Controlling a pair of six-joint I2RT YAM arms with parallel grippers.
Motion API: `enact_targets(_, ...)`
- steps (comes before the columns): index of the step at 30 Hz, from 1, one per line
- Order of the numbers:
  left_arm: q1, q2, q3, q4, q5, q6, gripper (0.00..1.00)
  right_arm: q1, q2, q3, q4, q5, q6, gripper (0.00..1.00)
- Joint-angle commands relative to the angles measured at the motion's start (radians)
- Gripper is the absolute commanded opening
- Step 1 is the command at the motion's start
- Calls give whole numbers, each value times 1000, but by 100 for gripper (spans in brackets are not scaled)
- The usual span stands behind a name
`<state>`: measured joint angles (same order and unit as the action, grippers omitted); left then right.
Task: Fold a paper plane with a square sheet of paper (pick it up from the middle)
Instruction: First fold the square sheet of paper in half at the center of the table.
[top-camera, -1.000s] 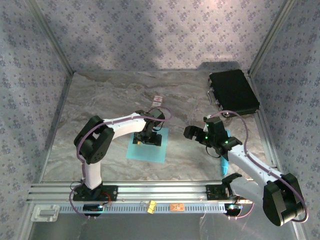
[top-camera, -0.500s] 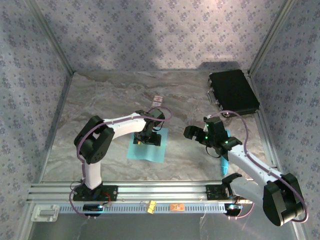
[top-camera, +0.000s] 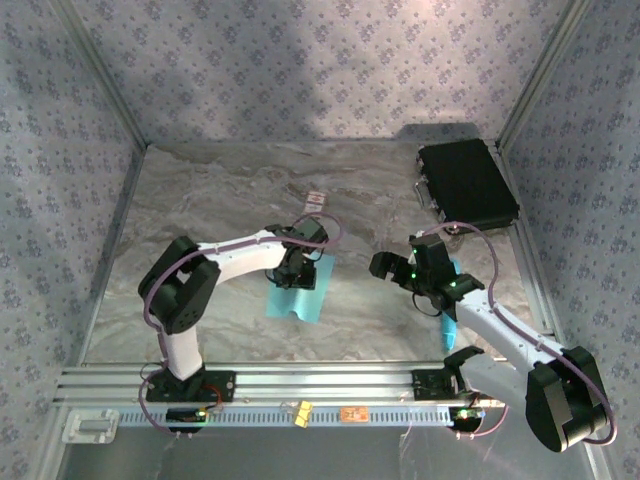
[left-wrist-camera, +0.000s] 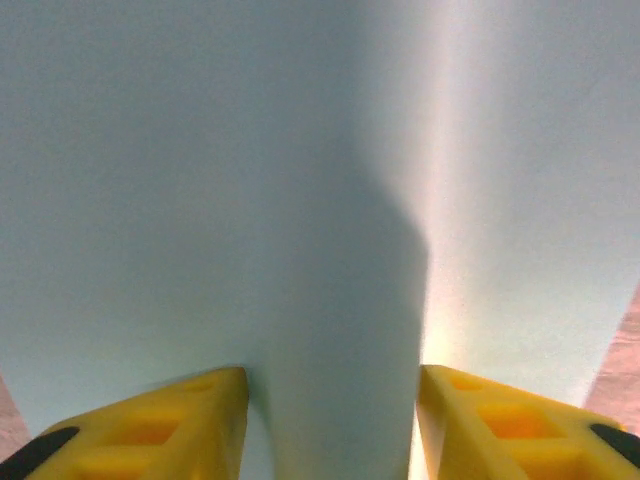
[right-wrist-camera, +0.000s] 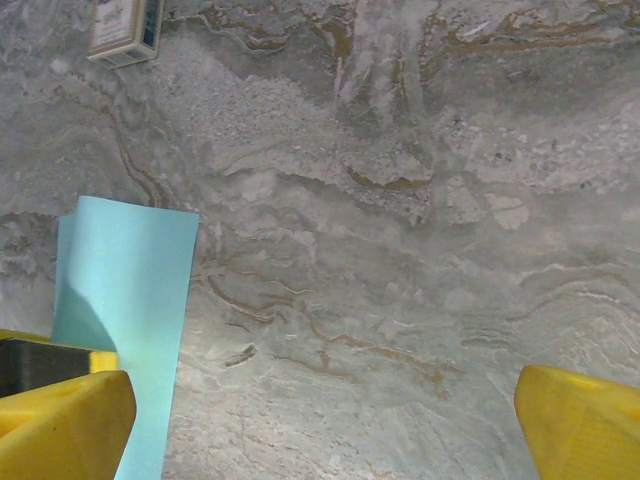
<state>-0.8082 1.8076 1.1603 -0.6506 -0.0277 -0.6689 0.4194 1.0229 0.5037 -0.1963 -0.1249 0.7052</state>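
The light-blue square sheet of paper (top-camera: 300, 295) lies on the marble table, left of centre, and looks narrowed and bunched. My left gripper (top-camera: 290, 272) points down onto its middle. In the left wrist view the square sheet of paper (left-wrist-camera: 300, 150) bulges up as a ridge between the yellow fingers (left-wrist-camera: 170, 430), and the left gripper (left-wrist-camera: 332, 420) is closing on that ridge. My right gripper (top-camera: 385, 265) hovers open to the right of the sheet. Its own view has the right gripper (right-wrist-camera: 325, 420) spread wide over bare marble, with the square sheet of paper (right-wrist-camera: 125, 290) at left. A paper plane is out of view.
A black case (top-camera: 466, 185) lies at the back right. A small white card (top-camera: 316, 201) sits behind the sheet, and the same white card (right-wrist-camera: 122, 28) appears at top left from the right wrist. A cyan stick (top-camera: 449, 330) lies under the right arm. Patterned walls enclose the table.
The left gripper has closed in on the sheet's middle. The sheet has gathered narrower and shifted slightly right. The right gripper has barely moved.
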Motion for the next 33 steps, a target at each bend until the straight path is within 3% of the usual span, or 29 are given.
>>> enact_targets(1, -7, -61, -5, 60, -1, 4, 42, 0, -1, 34, -47, 41, 28, 99)
enact_targets(7, 19, -143, -47, 209, 129, -29, 42, -2, -17, 53, -101, 104, 53, 99)
enact_targets(13, 107, -208, -132, 418, 362, -111, 42, -6, -67, 43, -74, 136, 69, 99)
enact_targets(21, 159, -176, -220, 748, 605, -285, 41, -16, -95, 39, -41, 153, 62, 98)
enact_targets(26, 158, -118, -223, 797, 628, -318, 40, -19, -82, 25, 9, 115, 78, 96)
enact_targets(33, 159, -44, -253, 779, 559, -347, 39, -26, -64, 22, 32, 67, 84, 95)
